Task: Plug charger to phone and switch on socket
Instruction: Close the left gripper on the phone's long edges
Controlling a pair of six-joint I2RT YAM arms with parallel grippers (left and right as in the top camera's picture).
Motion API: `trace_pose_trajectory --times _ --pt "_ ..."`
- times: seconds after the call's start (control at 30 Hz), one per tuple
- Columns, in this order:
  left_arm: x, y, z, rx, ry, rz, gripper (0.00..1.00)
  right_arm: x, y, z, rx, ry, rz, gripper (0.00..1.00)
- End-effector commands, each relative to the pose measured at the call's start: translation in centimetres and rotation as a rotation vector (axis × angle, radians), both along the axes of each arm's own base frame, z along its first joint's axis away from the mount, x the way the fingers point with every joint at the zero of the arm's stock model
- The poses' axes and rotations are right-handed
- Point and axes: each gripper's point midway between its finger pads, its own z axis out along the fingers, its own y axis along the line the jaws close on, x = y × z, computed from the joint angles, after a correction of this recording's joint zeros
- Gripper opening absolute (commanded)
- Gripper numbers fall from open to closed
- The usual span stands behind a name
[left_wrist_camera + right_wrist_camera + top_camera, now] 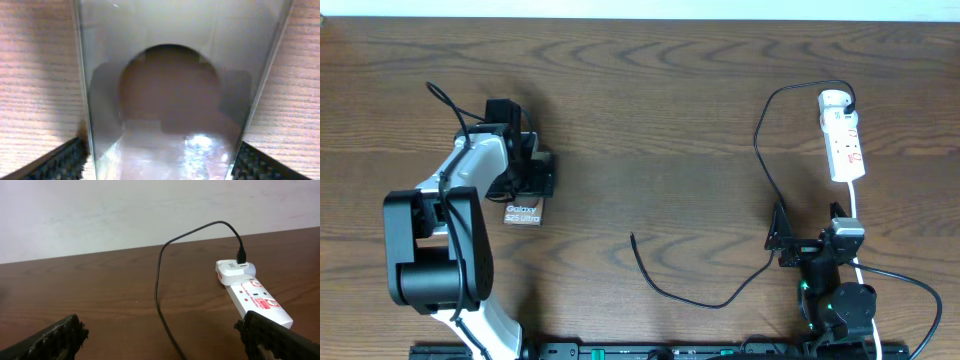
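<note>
Your left hand (160,165) straddles the phone (523,212) at left, grip unclear, and the charger (690,298) tip lies lower centre on the tabletop (650,120), aimed up-left, to the left of your wide-open right hand (160,340).

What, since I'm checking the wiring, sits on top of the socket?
A white adapter sits on one end of the socket, with the charger plugged into it. The outlet beneath the adapter is covered, so it cannot be seen.
</note>
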Motion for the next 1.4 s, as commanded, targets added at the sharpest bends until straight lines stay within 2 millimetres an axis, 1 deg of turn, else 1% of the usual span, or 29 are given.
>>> trace_pose_trajectory --times 0.0,0.07,0.2,0.3,0.53,0.57,0.63,0.73,1.0,1.03,1.07,1.37 --pt "-1.39 0.17 -1.48 -0.01 0.049 0.001 0.84 -0.02 -0.17 -0.03 -0.015 -0.001 -0.006 0.99" --pt "-1.39 0.18 -1.48 -0.009 0.049 0.001 0.79 -0.02 -0.17 -0.03 -0.014 -0.001 -0.006 0.99" --pt "-1.39 0.18 -1.48 -0.009 0.049 0.001 0.78 -0.02 -0.17 -0.03 -0.014 -0.001 -0.006 0.99" --pt "-1.4 0.17 -1.48 -0.01 0.05 0.001 0.74 -0.02 -0.17 -0.03 -0.014 -0.001 -0.006 0.99" --pt "-1.4 0.17 -1.48 -0.01 0.05 0.001 0.75 -0.02 -0.17 -0.03 -0.014 -0.001 -0.006 0.99" --pt "-1.4 0.17 -1.48 -0.01 0.05 0.001 0.8 -0.02 -0.17 -0.03 -0.014 -0.001 -0.006 0.99" --pt "-1.4 0.17 -1.48 -0.01 0.05 0.001 0.87 -0.02 -0.17 -0.03 -0.014 -0.001 -0.006 0.99" --pt "-1.4 0.17 -1.48 -0.01 0.05 0.001 0.91 -0.02 -0.17 -0.03 -0.015 -0.001 -0.006 0.99" --pt "-1.41 0.17 -1.48 -0.01 0.05 0.001 0.91 -0.02 -0.17 -0.03 -0.014 -0.001 -0.006 0.99" --pt "-1.42 0.17 -1.49 -0.01 0.051 0.001 0.86 -0.02 -0.17 -0.03 -0.014 -0.001 -0.006 0.99" --pt "-1.43 0.17 -1.49 -0.01 0.051 0.001 0.84 -0.02 -0.17 -0.03 -0.014 -0.001 -0.006 0.99" --pt "-1.77 0.15 -1.72 -0.01 0.059 0.001 0.84 -0.02 -0.17 -0.03 -0.014 -0.001 -0.006 0.99"
